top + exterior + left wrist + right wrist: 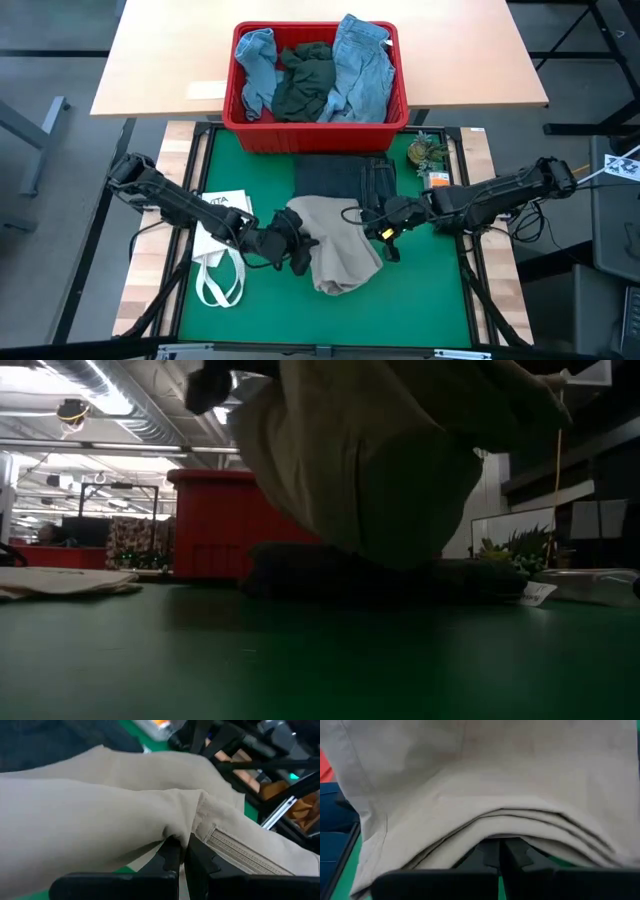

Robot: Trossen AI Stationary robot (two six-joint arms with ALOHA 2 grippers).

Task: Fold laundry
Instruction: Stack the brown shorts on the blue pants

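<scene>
Both grippers are clamped on a beige garment (340,248) held up over the green table mat (420,300), nearest the table's front edge. The left gripper (296,243) pinches the cloth's left edge, its fingers (172,855) pressed together on a fold beside a zipper; the right gripper (385,228) bites the right edge, fingers closed on stacked layers of the same cloth (520,820). From table height the beige garment (380,460) hangs clear of the mat. To the left, flat on the table's wooden edge and the mat, lies a white tote bag (222,245) with loop handles. Just behind the lifted garment, dark jeans (345,180) lie folded on the mat, with a small potted plant (425,152) at their right. Farthest back, a red basket (315,125) holds light blue denim pieces (362,65) and a dark green-grey garment (305,80).
</scene>
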